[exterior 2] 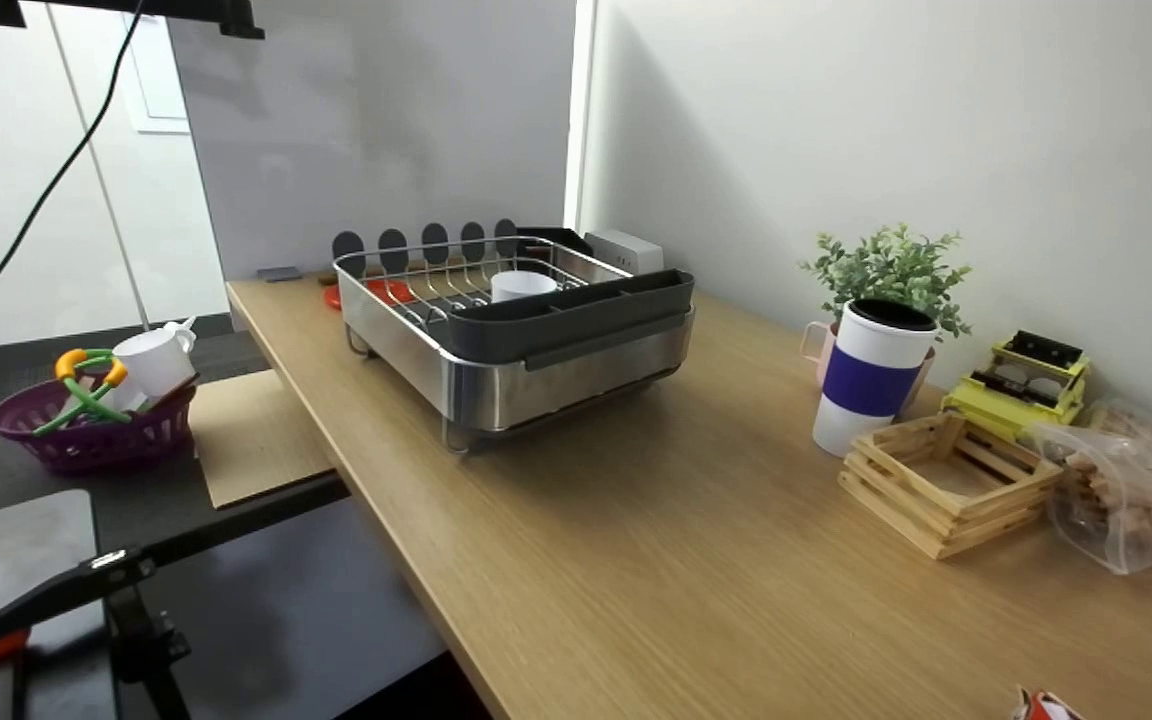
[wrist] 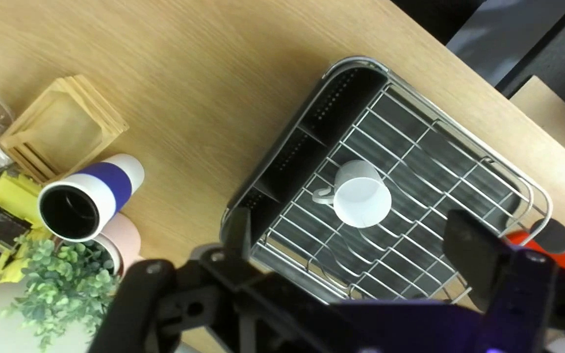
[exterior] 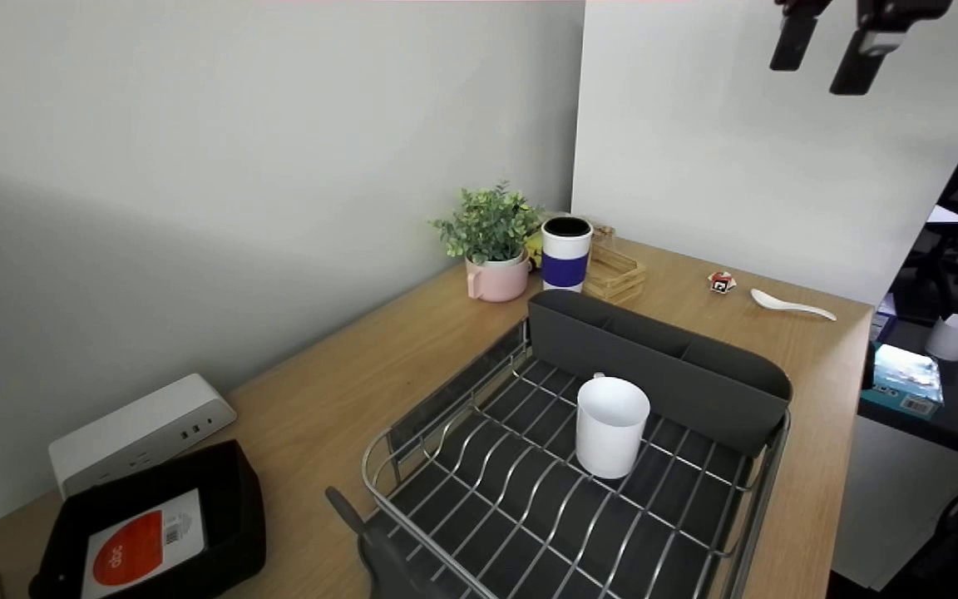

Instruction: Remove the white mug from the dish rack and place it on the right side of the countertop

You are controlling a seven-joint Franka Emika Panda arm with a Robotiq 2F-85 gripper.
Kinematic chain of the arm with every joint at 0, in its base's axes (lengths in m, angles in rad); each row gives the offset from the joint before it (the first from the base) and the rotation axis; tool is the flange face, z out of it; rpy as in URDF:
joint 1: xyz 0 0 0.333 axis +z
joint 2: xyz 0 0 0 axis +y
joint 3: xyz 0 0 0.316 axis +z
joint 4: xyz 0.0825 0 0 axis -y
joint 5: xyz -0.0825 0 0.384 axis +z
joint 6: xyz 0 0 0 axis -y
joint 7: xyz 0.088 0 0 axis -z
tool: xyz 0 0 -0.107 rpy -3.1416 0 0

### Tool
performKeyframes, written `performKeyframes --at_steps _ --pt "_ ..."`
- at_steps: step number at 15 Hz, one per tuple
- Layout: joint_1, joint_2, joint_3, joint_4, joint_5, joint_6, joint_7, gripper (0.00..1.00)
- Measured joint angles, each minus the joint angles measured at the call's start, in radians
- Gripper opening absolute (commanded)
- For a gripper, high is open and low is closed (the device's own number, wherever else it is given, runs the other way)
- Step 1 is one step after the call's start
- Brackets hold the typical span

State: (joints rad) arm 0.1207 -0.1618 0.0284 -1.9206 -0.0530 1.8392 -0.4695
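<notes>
The white mug (exterior: 609, 433) stands upright on the wire grid of the dish rack (exterior: 695, 391), close to its dark grey utensil holder. In the wrist view the mug (wrist: 362, 201) shows its open mouth, its handle turned to the utensil holder. Only its upper part rises above the holder in an exterior view (exterior 2: 521, 286). My gripper (exterior: 820, 76) hangs high above the countertop (exterior: 346, 391), well apart from the mug. Seen from the wrist, the gripper (wrist: 348, 220) is open, its fingers wide apart, nothing between them at their height.
Beside the rack stand a blue-and-white tumbler (exterior 2: 874, 370), a potted plant (exterior: 491, 237) and a wooden crate (exterior 2: 946, 490). A white spoon (exterior: 791, 306) lies near the far edge. A black tray (exterior: 229, 532) with an orange label sits by the wall (exterior: 263, 166).
</notes>
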Motion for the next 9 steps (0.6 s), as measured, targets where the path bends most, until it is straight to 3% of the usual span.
performKeyframes --at_steps 4,9 --pt "0.006 0.128 0.013 0.12 0.047 -0.07 -0.107 1.0" --pt "0.006 0.266 0.036 0.246 0.044 -0.159 -0.15 1.0"
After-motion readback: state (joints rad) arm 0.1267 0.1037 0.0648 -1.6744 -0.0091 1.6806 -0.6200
